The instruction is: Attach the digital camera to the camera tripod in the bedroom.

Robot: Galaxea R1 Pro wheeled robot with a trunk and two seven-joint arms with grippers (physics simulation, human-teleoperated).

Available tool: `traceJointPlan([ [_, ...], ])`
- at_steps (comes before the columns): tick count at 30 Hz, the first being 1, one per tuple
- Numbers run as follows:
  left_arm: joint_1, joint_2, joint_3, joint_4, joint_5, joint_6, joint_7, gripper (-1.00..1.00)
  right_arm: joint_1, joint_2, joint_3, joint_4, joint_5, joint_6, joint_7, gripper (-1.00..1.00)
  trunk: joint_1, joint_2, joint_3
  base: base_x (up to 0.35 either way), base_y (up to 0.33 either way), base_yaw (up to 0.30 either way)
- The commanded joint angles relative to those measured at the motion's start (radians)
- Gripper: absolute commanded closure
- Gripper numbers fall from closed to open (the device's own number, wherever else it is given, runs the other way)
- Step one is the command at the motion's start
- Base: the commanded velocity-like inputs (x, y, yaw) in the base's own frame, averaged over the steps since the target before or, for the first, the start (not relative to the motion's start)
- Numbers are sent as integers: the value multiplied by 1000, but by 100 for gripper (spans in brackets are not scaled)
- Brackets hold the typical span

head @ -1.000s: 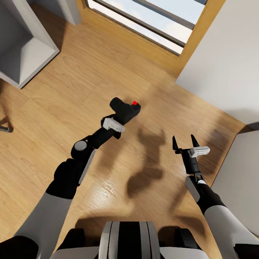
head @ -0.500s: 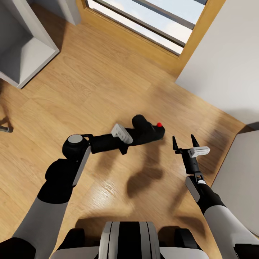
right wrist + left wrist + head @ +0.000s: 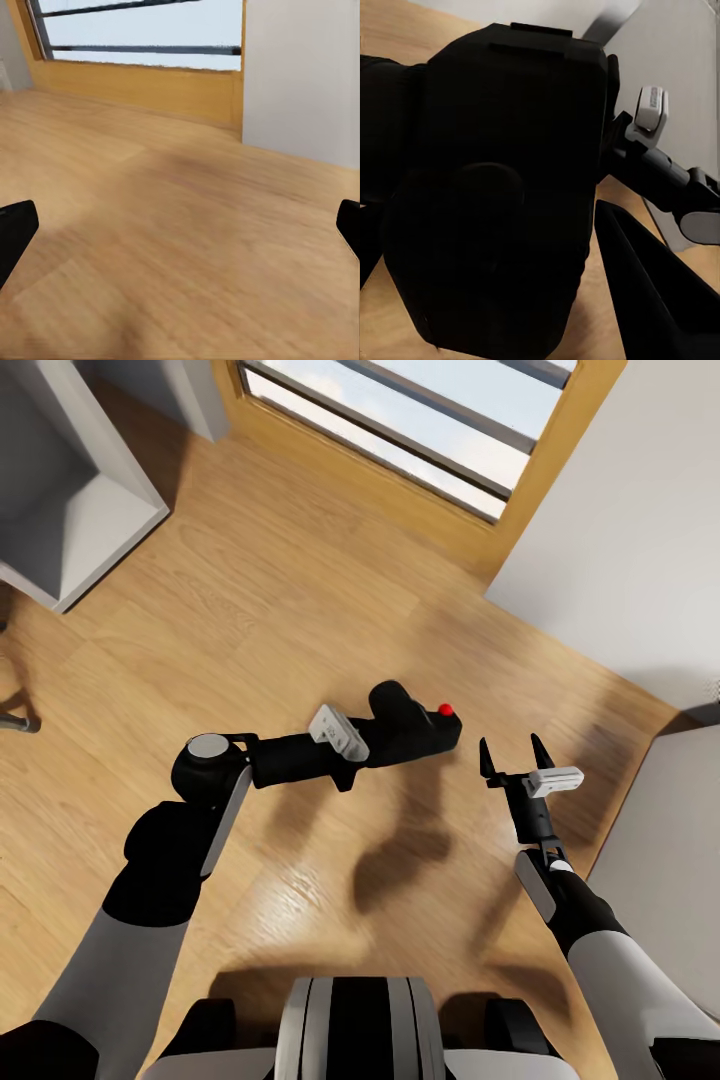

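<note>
Left pincer (image 3: 385,738): we log it clenched on chunky black digital camera (image 3: 412,727), long axis pointing toward released right pincer (image 3: 511,753).

Light wood floor (image 3: 250,610) (glossy, with arm shadows) carries a grey open cabinet (image 3: 70,510) by the window.

Digital camera (image 3: 415,726) left of right pincer (image 3: 512,751)

The digital camera (image 3: 412,726) is a chunky black body with a red button, lying sideways in midair above the wood floor (image 3: 300,600), clamped in the left gripper (image 3: 385,738).
</note>
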Motion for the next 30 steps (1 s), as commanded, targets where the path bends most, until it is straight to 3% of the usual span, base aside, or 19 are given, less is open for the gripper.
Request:
traceJointPlan([
  [1, 0, 0, 1, -1, -6, 6, -8, 100, 0, 0, -1, 1, -9, -1, 10, -100, -1, 0, 4, 0, 0, 0],
  [8, 0, 6, 2, 4, -6, 10, -9, 100, 0, 0, 0, 1, -9, -1, 12, -100, -4, 2, 31, 0, 0, 0],
  [10, -1, 41, 0, 13, -5, 82, -34, 100, 0, 0, 2, 6, -8, 0, 16, -100, -5, 2, 38, 0, 0, 0],
  [12, -1, 55, 0, 13, -4, 130, -53, 100, 0, -1, 2, 8, -8, 0, 17, -100, -5, 3, 46, 0, 0, 0],
  [17, -1, 66, 1, 7, -2, 187, -88, 100, 10, 0, 3, 18, -8, 0, 26, -100, -8, 4, 65, 0, 0, 0],
  [22, -1, 75, 32, 5, 26, 203, -216, 100, 24, 0, 5, 27, -7, -1, 72, -100, -10, 5, 85, 0, 0, 0],
  [26, 0, 76, 68, 5, 32, 219, -280, 100, 28, 0, 5, 31, -7, -1, 92, -100, -12, 6, 100, 0, 0, 0],
  [30, 0, 76, 94, 5, 33, 239, -302, 100, 30, 0, 6, 34, -7, 0, 98, -100, -14, 7, 116, 0, 0, 0],
])
